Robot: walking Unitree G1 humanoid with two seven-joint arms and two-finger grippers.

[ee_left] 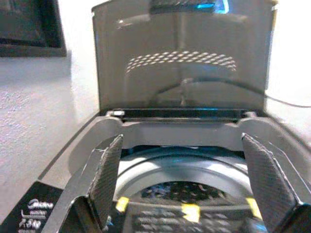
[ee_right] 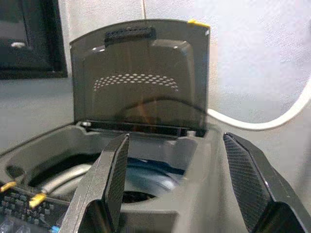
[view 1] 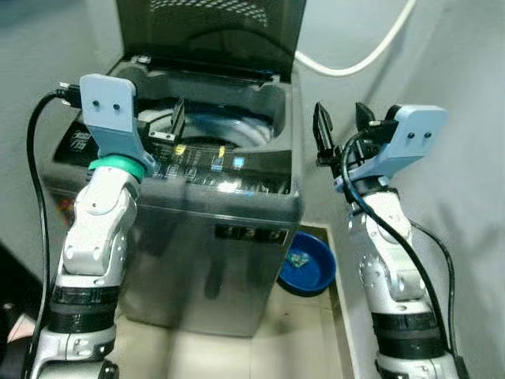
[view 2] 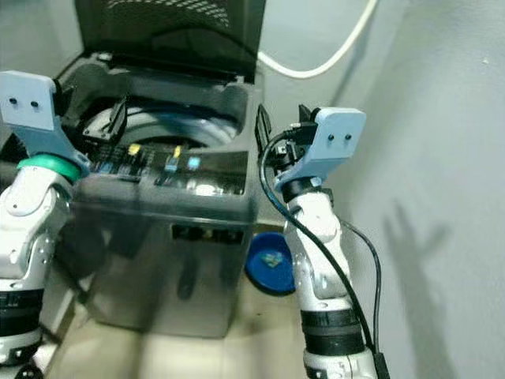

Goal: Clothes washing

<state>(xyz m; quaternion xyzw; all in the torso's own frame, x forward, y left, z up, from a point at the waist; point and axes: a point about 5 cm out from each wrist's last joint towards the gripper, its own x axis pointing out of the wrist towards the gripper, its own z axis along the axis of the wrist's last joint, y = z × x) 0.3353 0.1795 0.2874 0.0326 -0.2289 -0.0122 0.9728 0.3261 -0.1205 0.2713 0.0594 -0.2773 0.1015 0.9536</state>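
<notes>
A grey top-loading washing machine [view 1: 213,237] stands before me with its dark lid [view 1: 213,31] raised upright. The round drum [ee_left: 180,191] is exposed, and I can make out no clothes in it. My left gripper [ee_left: 187,184] hovers open over the control panel [view 1: 213,166], at the front left of the drum mouth, with nothing between its fingers. My right gripper [view 1: 342,122] is raised beside the machine's right edge. It is open too, its fingers [ee_right: 112,184] empty.
A blue basin [view 1: 309,263] sits on the floor, wedged between the machine's right side and the wall [view 1: 465,79]. A white hose [view 1: 371,55] curves across the wall behind the lid. Black cables hang from both wrists.
</notes>
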